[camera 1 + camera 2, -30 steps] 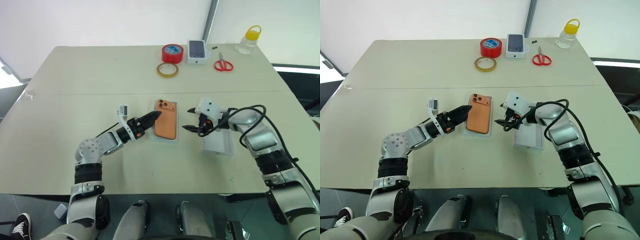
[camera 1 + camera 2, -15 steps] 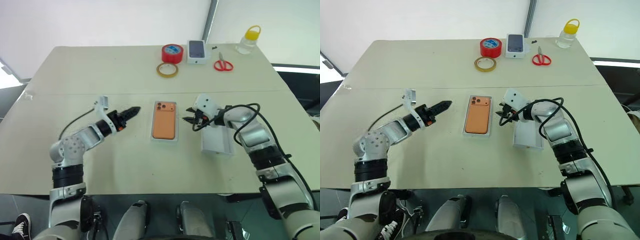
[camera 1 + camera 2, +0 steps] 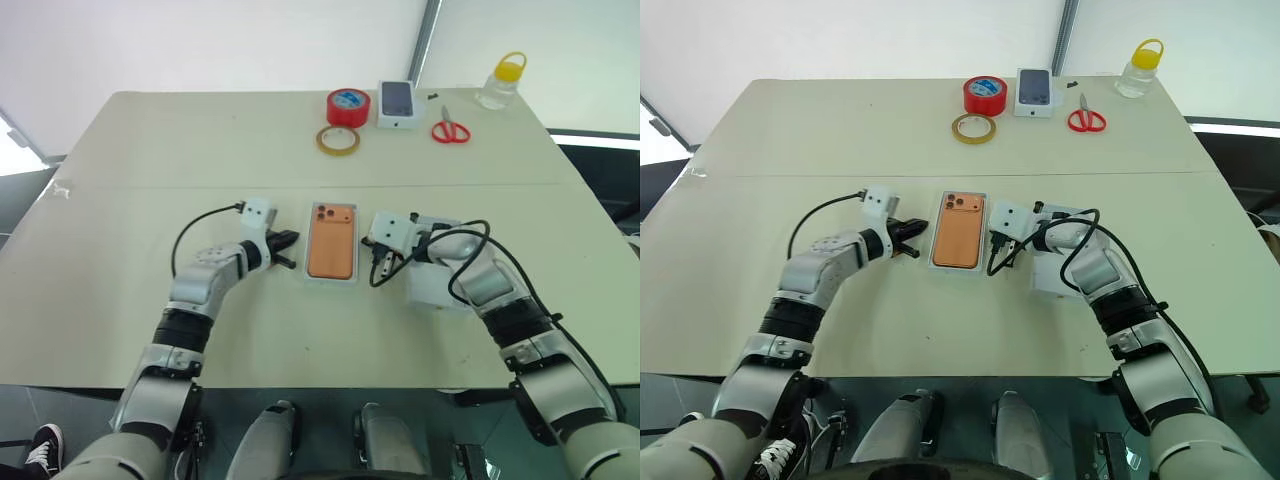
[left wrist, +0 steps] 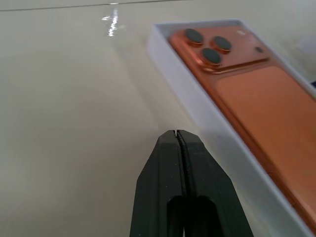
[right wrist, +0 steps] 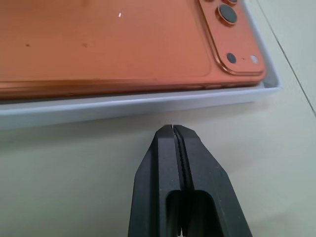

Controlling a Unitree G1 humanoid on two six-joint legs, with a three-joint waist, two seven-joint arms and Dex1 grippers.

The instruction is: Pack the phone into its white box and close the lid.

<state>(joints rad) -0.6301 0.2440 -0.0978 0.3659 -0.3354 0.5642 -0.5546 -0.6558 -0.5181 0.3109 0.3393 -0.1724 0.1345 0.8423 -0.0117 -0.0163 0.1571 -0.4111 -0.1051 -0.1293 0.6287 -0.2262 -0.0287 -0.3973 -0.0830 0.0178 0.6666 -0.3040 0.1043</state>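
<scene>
The phone (image 3: 331, 241) is seen lying camera-side up inside the white box (image 4: 195, 103), at table (image 3: 150, 150) centre. The left gripper (image 3: 285, 250) is held at the box's 9 o'clock, fingers pressed together, empty. The right gripper (image 3: 378, 268) is held at 3 o'clock, likewise pressed together, empty.

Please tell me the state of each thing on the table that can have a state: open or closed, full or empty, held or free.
phone: lying camera side up inside the white box, free.
white box: holding the phone, no lid on it.
left pincer: shut, holding nothing, beside the box.
right pincer: shut, holding nothing, beside the box.
scissors: closed, free.
bottle: yellow cap on.
</scene>
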